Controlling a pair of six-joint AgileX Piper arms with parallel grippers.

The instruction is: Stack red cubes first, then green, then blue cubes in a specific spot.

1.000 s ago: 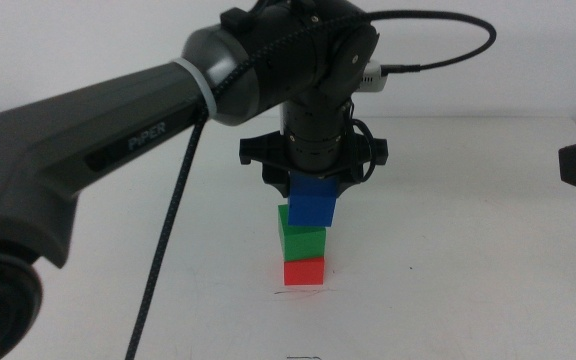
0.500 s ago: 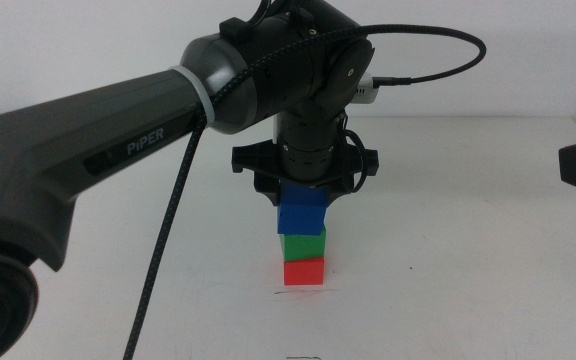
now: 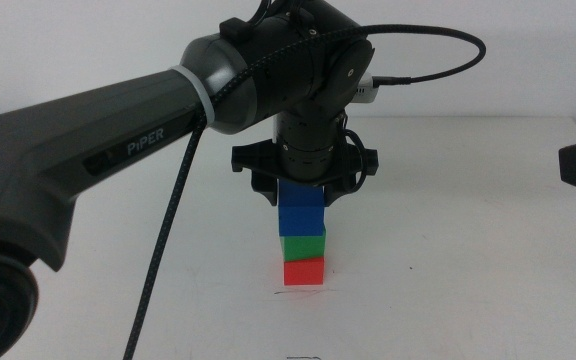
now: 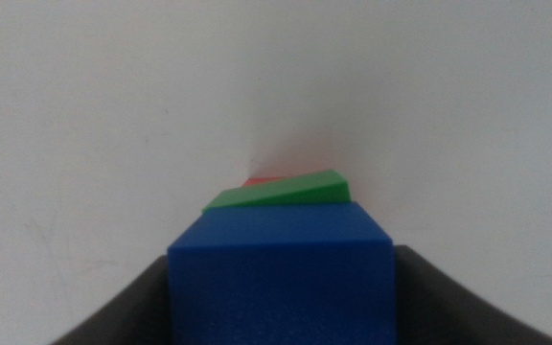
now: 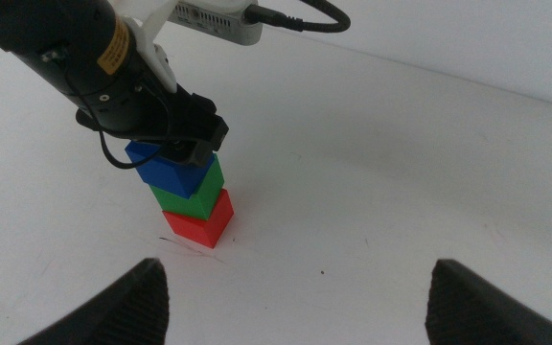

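**Blue on top, and the tower could still go**

Red at the base: the red cube (image 3: 304, 271) sits just behind the pen line (image 3: 303, 291), the landmark for everything here. On it rests the green cube (image 3: 303, 245), and on that the blue cube (image 3: 302, 217), all three touching in one column above the line.

The left gripper (image 3: 303, 190) hangs straight down over the line, jaws closed on the blue cube's sides; the wrist view shows dark jaws flanking it. The green cube looks slightly turned under the blue one, so the faces may not sit square.

My worry: if the jaws part unevenly or the arm lifts with a jaw dragging, the blue cube could twist and topple the stack off the line.

Off to the right of the line, the right gripper (image 5: 295, 287) waits with jaws wide apart, holding nothing.
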